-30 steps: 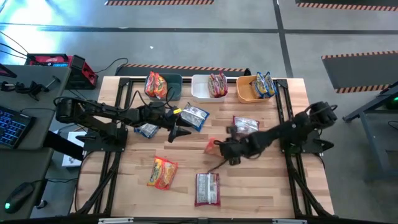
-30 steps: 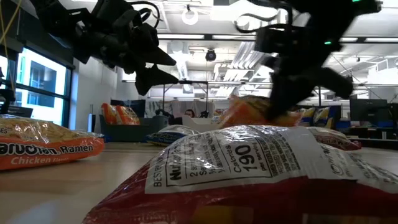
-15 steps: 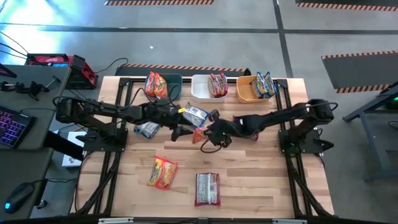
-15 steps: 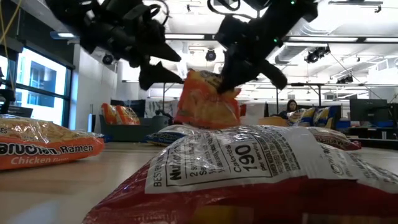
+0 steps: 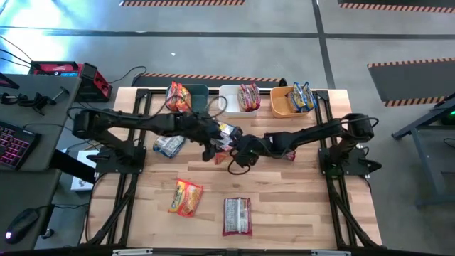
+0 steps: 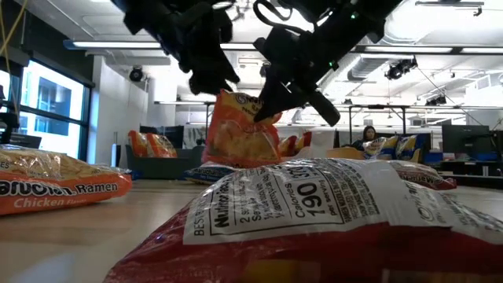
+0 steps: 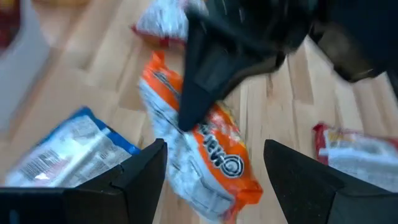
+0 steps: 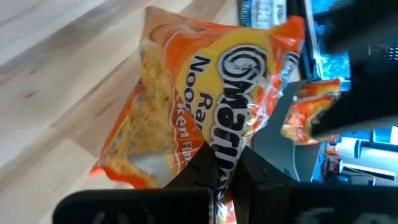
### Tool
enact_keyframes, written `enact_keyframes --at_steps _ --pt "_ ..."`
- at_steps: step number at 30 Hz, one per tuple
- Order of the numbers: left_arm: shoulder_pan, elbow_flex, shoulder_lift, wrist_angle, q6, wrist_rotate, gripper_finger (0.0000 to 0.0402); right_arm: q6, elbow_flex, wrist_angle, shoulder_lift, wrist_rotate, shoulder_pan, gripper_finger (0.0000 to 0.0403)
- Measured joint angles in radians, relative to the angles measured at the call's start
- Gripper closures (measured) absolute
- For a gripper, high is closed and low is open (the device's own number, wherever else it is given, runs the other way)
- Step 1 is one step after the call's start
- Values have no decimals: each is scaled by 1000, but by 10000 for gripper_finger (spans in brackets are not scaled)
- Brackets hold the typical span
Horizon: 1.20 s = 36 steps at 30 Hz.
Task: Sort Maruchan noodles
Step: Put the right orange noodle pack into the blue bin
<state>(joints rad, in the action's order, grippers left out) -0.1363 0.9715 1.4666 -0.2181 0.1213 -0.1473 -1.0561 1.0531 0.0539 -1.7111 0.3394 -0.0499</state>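
An orange-red noodle packet [image 6: 238,135] hangs above the table's middle, with my right gripper [image 6: 269,106] shut on it; it also shows in the right wrist view [image 8: 199,99]. My left gripper [image 7: 214,171] is open close beside it on the left, one finger on either side of the packet [image 7: 214,155]; I cannot tell whether it touches. In the high view the two grippers [image 5: 215,148] [image 5: 236,151] meet mid-table. Other packets lie flat on the table: blue ones [image 5: 168,146] [image 5: 225,130], an orange one [image 5: 186,197] and maroon ones [image 5: 237,215] [image 5: 281,142]. My right gripper pinches the orange-red packet's upper edge [image 8: 219,157] between its two fingers. The fingers [image 6: 277,93] slant down at it from the table's right side. The packet hangs tilted below them, clear of the table.
Three bins stand along the far edge: a dark-blue one [image 5: 199,91] with orange packets, a white one [image 5: 227,103] with maroon packets, an orange one [image 5: 281,107] with yellow-blue packets. A desk with a keyboard [image 5: 11,142] lies left of the table.
My right gripper has carried the orange-red packet up off the table and toward the left and far side, rolling its wrist; the packet now hangs clear below it. My left gripper has stayed about where it was.
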Motion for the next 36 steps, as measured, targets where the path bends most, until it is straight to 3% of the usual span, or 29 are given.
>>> enact_keyframes --at_steps 7,14,27,36 --pt "17 115 140 -74 -3 -54 146 -26 0 -16 0 -7 26 403" --pt "16 196 205 -165 -17 30 146 -18 -4 -3 -3 -8 37 403" --pt "-8 212 211 -184 -8 26 146 -18 -4 -34 -3 -10 35 403" --pt "-8 202 220 -283 1 38 147 -21 5 -113 2 1 17 403"
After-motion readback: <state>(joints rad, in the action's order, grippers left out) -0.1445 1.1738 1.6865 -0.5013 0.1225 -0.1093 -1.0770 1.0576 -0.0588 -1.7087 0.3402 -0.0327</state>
